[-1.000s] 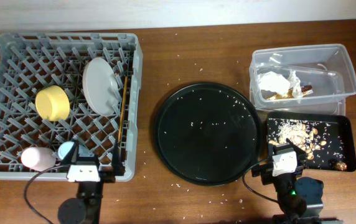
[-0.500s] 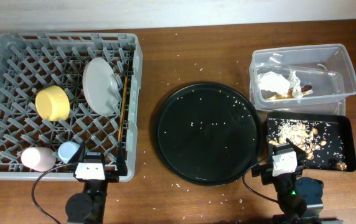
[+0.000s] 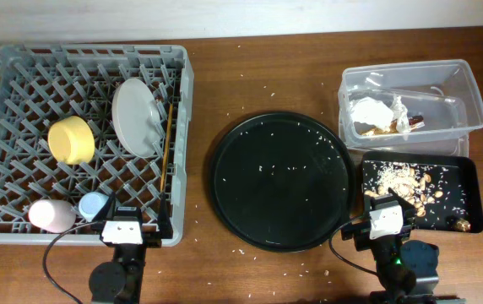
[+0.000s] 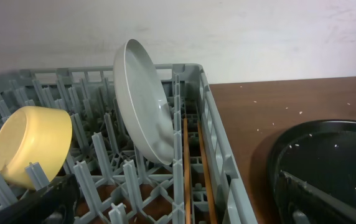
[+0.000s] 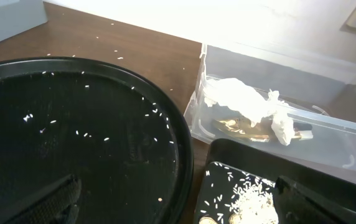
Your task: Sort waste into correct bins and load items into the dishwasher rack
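The grey dishwasher rack at the left holds the yellow bowl, the grey-green plate standing on edge, the pink cup and the blue cup. My left gripper is open and empty at the rack's front edge, just right of the blue cup. The left wrist view shows the plate, the bowl and the rack wall. The clear tub holds tissue and the wrapper. The black tray holds food scraps. My right gripper is open and empty at its front left corner.
A large round black tray with white crumbs lies between rack and bins; it also shows in the right wrist view. Thin brown sticks lie along the rack's right side. White crumbs dot the wooden table.
My left gripper shifted a little to the right along the rack's front edge, uncovering the blue cup, then stayed still. The right arm has not moved.
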Available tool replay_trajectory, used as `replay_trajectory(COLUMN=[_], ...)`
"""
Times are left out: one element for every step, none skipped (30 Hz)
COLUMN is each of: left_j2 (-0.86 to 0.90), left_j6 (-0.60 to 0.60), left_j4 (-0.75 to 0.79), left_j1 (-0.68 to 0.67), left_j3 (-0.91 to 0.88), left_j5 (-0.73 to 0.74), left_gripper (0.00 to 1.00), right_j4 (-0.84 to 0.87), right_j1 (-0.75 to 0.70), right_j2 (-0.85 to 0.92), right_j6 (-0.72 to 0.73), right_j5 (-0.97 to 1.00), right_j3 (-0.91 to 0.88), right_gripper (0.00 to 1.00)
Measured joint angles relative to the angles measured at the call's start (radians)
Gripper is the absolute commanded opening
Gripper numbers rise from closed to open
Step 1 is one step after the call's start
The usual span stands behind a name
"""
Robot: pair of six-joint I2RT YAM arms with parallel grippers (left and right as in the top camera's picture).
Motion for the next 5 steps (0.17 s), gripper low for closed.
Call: replay_trajectory(left_j2=[0.0,0.0,0.0,0.0,0.0], left_j6=[0.0,0.0,0.0,0.0,0.0], left_j4=[0.0,0.0,0.0,0.0,0.0], left_j1=[0.0,0.0,0.0,0.0,0.0], left_j3=[0.0,0.0,0.0,0.0,0.0], left_j5=[0.0,0.0,0.0,0.0,0.0], left_gripper=[0.99,0.99,0.99,0.99,0.99], right_j4=[0.0,0.0,0.0,0.0,0.0], right_j1=[0.0,0.0,0.0,0.0,0.0], right_j2=[0.0,0.0,0.0,0.0,0.0], right_j6=[0.0,0.0,0.0,0.0,0.0], right_j5=[0.0,0.0,0.0,0.0,0.0], right_j3=[0.0,0.0,0.0,0.0,0.0], right_gripper=[0.98,0.99,0.99,0.98,0.98])
